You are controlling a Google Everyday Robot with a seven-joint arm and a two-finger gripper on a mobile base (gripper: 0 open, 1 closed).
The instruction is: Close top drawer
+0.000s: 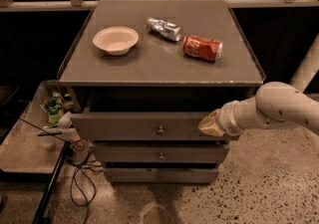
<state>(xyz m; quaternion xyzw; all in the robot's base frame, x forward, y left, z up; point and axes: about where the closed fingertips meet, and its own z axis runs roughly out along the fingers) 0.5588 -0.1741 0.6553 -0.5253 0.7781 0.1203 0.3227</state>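
The top drawer (124,126) is a wide grey-brown box with a flat front and a small round metal knob (160,130) at its centre. It stands pulled out a short way from under the cabinet top. My gripper (210,124) is at the right end of the drawer front, its tan tip against the panel. The white arm (279,108) reaches in from the right.
On the cabinet top (164,63) lie a white bowl (115,40), a crushed silver can (164,29) and a red can (202,48). Two lower drawers (160,156) sit below. A low shelf with clutter (52,111) and cables (82,178) are at the left.
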